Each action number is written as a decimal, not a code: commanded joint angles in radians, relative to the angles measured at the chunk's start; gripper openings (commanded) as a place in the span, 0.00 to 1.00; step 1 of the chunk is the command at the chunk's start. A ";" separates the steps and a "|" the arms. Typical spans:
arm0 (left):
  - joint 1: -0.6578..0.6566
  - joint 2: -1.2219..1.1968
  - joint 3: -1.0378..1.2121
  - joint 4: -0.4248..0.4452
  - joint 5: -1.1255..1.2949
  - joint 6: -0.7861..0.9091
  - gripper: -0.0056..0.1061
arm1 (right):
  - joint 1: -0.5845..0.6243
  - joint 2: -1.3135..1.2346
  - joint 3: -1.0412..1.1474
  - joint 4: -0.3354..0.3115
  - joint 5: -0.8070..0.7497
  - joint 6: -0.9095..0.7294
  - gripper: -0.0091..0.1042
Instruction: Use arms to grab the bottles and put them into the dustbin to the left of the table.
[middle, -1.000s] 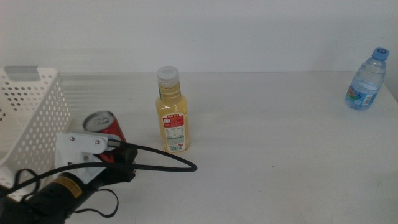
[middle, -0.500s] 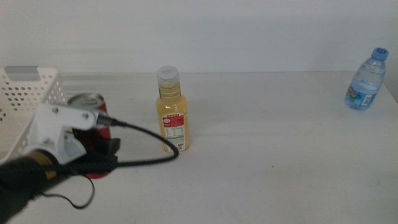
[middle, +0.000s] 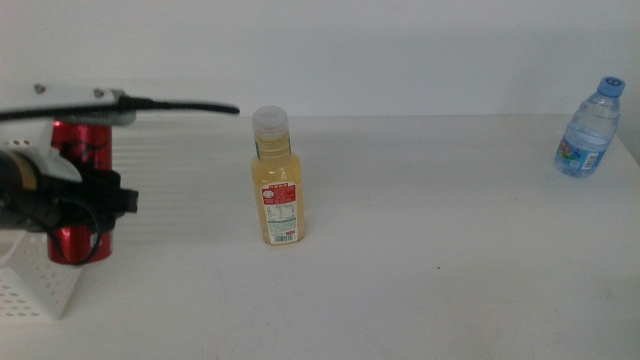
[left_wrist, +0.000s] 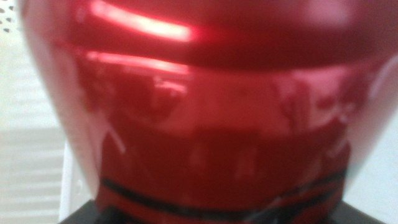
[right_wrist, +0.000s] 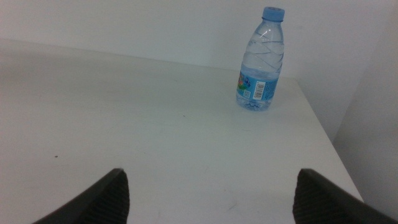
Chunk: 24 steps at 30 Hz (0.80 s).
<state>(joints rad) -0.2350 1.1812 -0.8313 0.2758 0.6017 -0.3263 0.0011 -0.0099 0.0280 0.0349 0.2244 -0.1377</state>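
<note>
My left gripper is shut on the red soda can and holds it upright in the air at the table's left edge, over the near corner of the white perforated dustbin. In the left wrist view the can fills nearly the whole picture. The yellow-liquid bottle with a white cap and red label stands upright mid-table. At the far right corner stands the small blue-capped water bottle, also seen as the bottle ahead of my open, empty right gripper.
The white table runs bare between the yellow bottle and the water bottle. A black cable arcs from the left arm toward the yellow bottle's cap. The table's right edge lies just beyond the water bottle.
The left gripper has lifted the red can off the table and carried it left, up over the dustbin. The two bottles have not moved.
</note>
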 joint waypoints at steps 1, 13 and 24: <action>0.000 -0.034 -0.078 -0.022 -0.032 0.015 0.01 | -0.005 -0.027 -0.007 -0.003 -0.069 -0.009 0.76; 0.073 -0.012 -0.206 -0.447 0.175 0.440 0.01 | -0.005 -0.027 -0.007 -0.003 -0.069 -0.009 0.76; 0.349 0.164 -0.493 -0.446 0.545 0.500 0.01 | -0.005 -0.027 -0.007 -0.003 -0.069 -0.009 0.76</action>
<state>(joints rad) 0.0904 1.3518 -1.2430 -0.1496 1.1438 0.1599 0.0011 -0.0099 0.0280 0.0349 0.2244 -0.1377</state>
